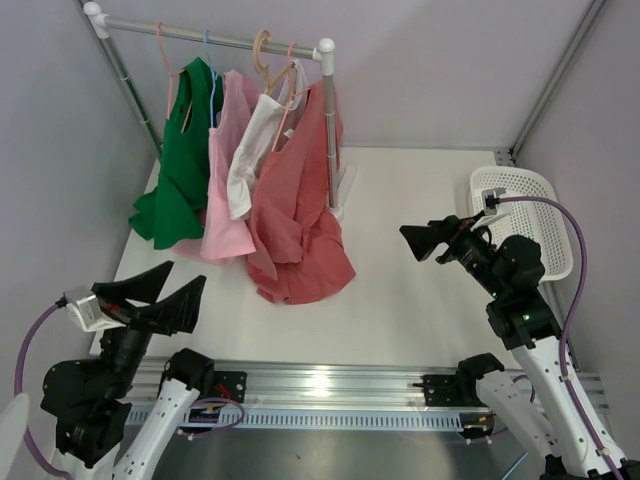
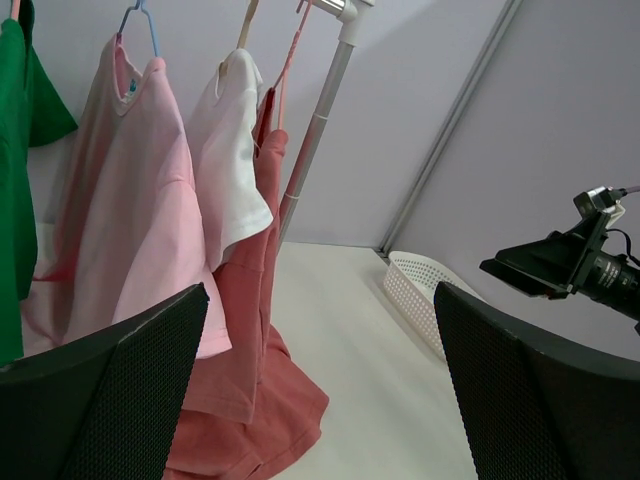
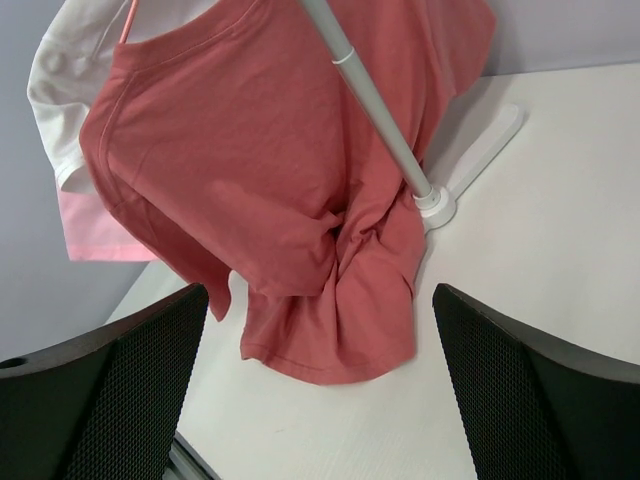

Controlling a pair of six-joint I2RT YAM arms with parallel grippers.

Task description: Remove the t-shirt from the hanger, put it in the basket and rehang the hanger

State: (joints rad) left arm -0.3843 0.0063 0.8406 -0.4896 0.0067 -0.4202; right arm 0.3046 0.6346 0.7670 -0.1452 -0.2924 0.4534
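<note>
I find the red t-shirt (image 1: 295, 220) hanging at the rack's (image 1: 210, 35) right end. Its long axis runs vertically, with the hem crumpled on the table (image 1: 420, 310). Its hanger (image 2: 288, 55) is mostly hidden. The left gripper (image 1: 188, 273) and right gripper (image 1: 410, 243) are released and empty, well apart from it.

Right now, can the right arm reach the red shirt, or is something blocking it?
Probably yes. The right gripper is open and faces the red t-shirt, with only bare table between them. The rack pole crosses in front of the shirt's upper part, so a lower approach looks freest.
</note>
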